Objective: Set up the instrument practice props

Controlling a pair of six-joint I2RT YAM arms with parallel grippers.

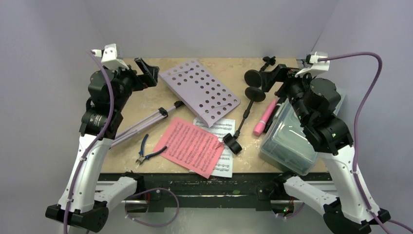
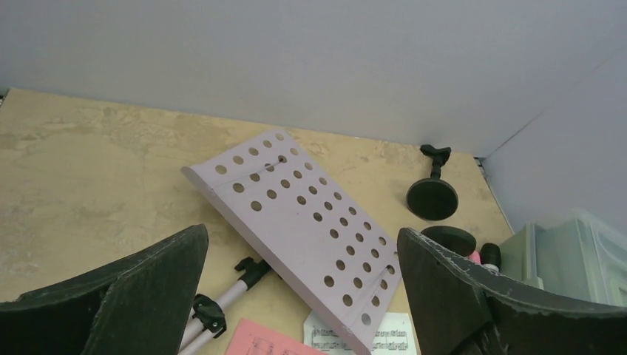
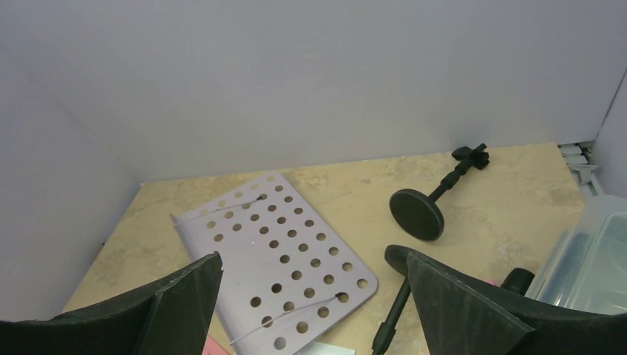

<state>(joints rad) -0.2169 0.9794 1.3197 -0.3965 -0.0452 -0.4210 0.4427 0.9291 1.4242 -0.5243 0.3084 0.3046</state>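
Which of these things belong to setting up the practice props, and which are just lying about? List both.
Props for the job:
- lavender music desk with tripod legs
- pink sheet and white sheet
- pink microphone
- far black pole, near black pole

Just lying about:
- blue-handled pliers
- clear plastic tub

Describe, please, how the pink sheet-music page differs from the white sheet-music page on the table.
The pink sheet-music page lies on top and shows nearly whole; the white sheet-music page lies beneath it, mostly covered. The pink page sits turned diagonally to the table edge; the white one lies nearly square to it. Both lie flat and carry printed notation.
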